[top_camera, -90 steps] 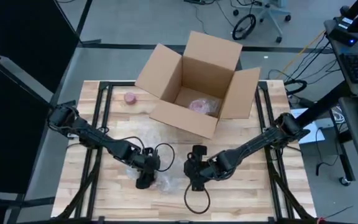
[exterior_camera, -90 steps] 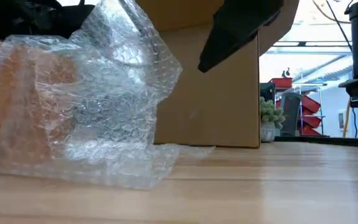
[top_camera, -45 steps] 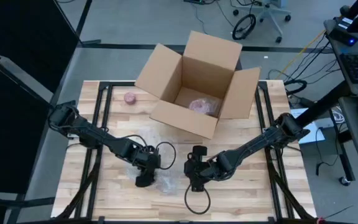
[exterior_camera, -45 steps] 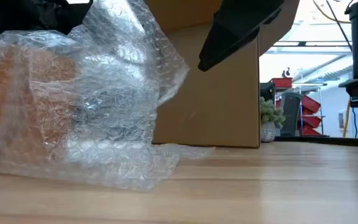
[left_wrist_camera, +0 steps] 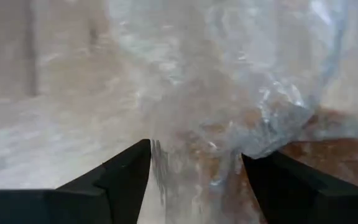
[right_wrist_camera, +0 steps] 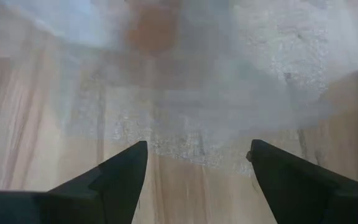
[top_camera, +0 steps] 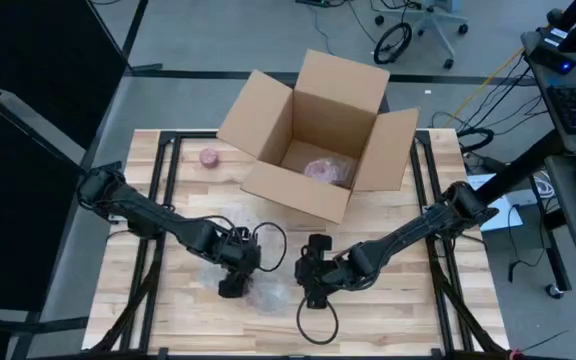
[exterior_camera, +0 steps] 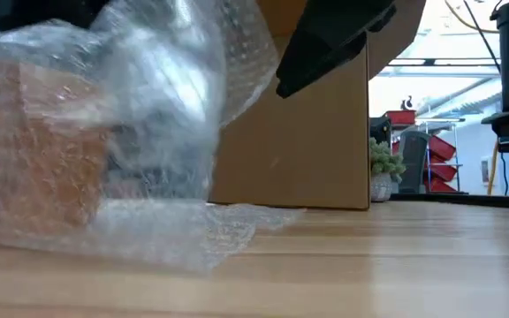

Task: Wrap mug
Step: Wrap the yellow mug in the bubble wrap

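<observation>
Meanwhile, behind on the table [top_camera: 388, 300], the open cardboard box [top_camera: 313, 140] is untouched. Since a second ago, bubble wrap [exterior_camera: 148, 115] has been dragged further over the front-left mug [exterior_camera: 34, 150] by the spread left gripper [top_camera: 230, 283]; the right gripper [top_camera: 313, 290] is held open alongside.

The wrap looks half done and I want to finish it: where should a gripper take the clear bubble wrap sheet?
Probably the loose flat edge of the clear bubble wrap sheet, approached from the open right side: there it lies thin on the wooden table, clear of the orange-brown mug.
</observation>
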Available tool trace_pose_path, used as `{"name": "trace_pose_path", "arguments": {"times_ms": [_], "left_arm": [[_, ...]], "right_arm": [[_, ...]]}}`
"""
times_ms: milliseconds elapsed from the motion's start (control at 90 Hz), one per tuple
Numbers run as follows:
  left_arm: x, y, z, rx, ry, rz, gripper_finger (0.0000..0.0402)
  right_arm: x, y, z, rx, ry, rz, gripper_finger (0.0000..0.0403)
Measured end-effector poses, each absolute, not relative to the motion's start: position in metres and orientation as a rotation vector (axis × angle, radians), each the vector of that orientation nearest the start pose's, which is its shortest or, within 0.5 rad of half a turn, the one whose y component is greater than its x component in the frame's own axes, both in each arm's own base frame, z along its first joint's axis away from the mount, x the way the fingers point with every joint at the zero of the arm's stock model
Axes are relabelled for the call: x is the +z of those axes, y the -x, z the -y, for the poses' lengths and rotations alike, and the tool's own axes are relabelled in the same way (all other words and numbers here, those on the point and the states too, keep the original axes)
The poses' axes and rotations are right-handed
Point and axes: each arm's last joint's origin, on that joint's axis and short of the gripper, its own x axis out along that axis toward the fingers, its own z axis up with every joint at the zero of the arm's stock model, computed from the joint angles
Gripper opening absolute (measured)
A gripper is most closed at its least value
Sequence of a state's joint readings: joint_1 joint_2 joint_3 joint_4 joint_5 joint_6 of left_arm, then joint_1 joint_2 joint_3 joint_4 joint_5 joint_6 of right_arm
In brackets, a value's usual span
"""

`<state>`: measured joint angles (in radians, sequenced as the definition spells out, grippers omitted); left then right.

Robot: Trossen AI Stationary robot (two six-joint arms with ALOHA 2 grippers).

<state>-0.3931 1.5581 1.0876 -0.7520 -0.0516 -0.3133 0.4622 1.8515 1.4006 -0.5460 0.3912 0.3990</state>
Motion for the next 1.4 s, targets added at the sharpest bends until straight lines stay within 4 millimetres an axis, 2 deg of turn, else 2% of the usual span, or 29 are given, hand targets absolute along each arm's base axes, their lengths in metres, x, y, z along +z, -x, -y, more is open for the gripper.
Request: {"name": "trace_pose_path", "arguments": {"times_ms": [322, 722, 1244, 1311, 1400], "left_arm": [[0.221, -0.273, 0.109, -0.058, -0.08, -1.211, 0.0244], [0.23, -0.269, 0.109, -0.11, -0.084, -1.195, 0.0244], [0.275, -0.244, 0.099, -0.196, 0.001, -1.057, 0.0244], [0.275, -0.244, 0.102, -0.195, 0.025, -1.04, 0.0244], [0.262, -0.246, 0.111, -0.208, 0.013, -1.05, 0.0244]], "right_arm": [[0.225, -0.354, -0.166, -0.113, 0.043, -0.898, 0.027], [0.225, -0.354, -0.166, -0.114, 0.039, -0.897, 0.027], [0.225, -0.354, -0.166, -0.112, 0.04, -0.896, 0.027], [0.225, -0.354, -0.166, -0.112, 0.04, -0.896, 0.027], [0.225, -0.354, -0.166, -0.112, 0.041, -0.896, 0.027]]}}
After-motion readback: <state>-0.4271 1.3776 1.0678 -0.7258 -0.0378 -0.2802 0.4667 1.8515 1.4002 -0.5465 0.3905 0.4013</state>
